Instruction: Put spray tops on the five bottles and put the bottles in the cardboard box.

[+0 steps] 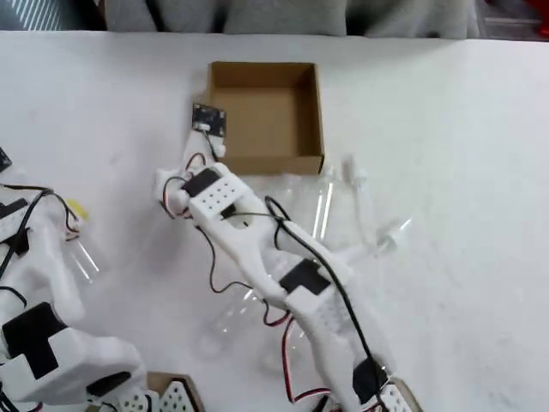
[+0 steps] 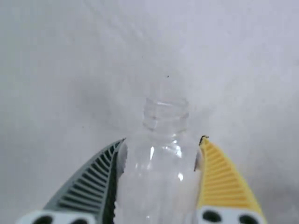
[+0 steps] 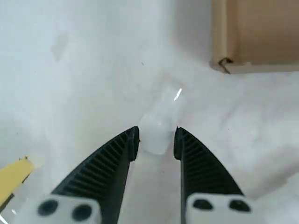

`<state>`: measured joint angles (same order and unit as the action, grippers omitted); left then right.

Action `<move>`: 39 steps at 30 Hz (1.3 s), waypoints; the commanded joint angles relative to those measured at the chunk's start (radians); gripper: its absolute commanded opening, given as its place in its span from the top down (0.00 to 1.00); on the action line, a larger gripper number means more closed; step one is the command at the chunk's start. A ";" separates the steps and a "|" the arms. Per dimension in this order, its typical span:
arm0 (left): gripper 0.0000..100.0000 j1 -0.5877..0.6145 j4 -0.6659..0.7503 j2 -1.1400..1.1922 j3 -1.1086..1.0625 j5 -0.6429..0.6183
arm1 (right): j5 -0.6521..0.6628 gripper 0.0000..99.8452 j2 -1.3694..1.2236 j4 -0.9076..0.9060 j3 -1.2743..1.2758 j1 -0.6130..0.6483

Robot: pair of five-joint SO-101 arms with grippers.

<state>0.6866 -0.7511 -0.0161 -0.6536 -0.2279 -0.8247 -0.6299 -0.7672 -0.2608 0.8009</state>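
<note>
Lying before the cardboard box are bottles and spray tops.

Your left arm sits folded at 8 o'clock in the high view, wrist low over the table. On the left gripper, the grey and yellow fingers are clamped on a bottle by its body, with the neck past the tips. Your right arm runs from 6 o'clock, stretched long toward 11, wrist pitched down. On the right gripper, the black fingers leave a narrow gap and pinch a clear piece.
</note>
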 commanded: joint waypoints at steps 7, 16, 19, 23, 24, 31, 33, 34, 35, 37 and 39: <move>0.98 -0.018 0.017 -0.047 0.012 -0.006 | -0.072 0.90 -0.130 -0.008 -0.221 -0.038; 0.98 -0.018 0.017 -0.047 0.011 -0.005 | -0.068 0.90 -0.189 -0.007 -0.235 -0.031; 0.98 -0.018 0.017 -0.047 0.009 -0.005 | -0.032 0.92 -0.189 -0.008 -0.235 -0.031; 0.98 -0.018 0.017 -0.047 0.009 -0.005 | 0.046 0.97 -0.185 -0.024 -0.235 -0.031; 0.98 -0.018 0.017 -0.047 0.008 -0.005 | 0.051 0.97 -0.173 -0.045 -0.235 -0.033; 0.98 -0.018 0.017 -0.047 0.009 -0.005 | 0.189 0.98 0.031 -0.265 -0.229 -0.094; 0.98 -0.018 0.017 -0.047 0.011 -0.005 | 0.233 0.98 0.107 -0.348 -0.226 -0.116; 0.98 -0.019 0.017 -0.047 0.012 -0.005 | 0.264 0.98 0.145 -0.392 -0.226 -0.127; 0.98 -0.022 0.017 -0.047 0.012 -0.005 | 0.302 0.98 0.183 -0.444 -0.226 -0.137; 0.98 -0.048 0.017 -0.048 0.012 -0.005 | 0.391 0.98 0.277 -0.553 -0.226 -0.162; 0.98 -0.070 0.009 -0.056 0.008 -0.005 | 0.496 0.98 0.374 -0.664 -0.226 -0.186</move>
<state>0.6743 -0.7511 -0.0161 -0.6536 -0.2279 -0.5071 -0.4856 -1.2275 -0.4664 0.6674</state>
